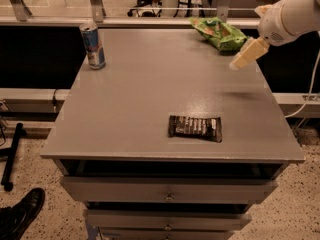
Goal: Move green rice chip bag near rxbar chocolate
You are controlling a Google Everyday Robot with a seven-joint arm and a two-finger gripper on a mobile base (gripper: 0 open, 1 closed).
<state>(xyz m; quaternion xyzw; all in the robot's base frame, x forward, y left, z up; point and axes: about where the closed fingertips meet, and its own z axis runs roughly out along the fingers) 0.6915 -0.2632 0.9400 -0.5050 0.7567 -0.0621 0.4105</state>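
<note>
The green rice chip bag (pixel 220 33) lies crinkled at the far edge of the grey table (pixel 135 104), right of centre. The rxbar chocolate (pixel 195 128), a flat dark wrapped bar, lies near the table's front edge, right of the middle. My gripper (pixel 240 60) hangs from the white arm at the upper right. It hovers above the table just right of and slightly in front of the green bag, without touching it. The bag and the bar are far apart.
A blue and silver drink can (pixel 93 46) stands upright at the table's far left. Drawers (pixel 167 191) sit under the tabletop. A railing runs behind the table. A dark shoe (pixel 20 215) is on the floor at the lower left.
</note>
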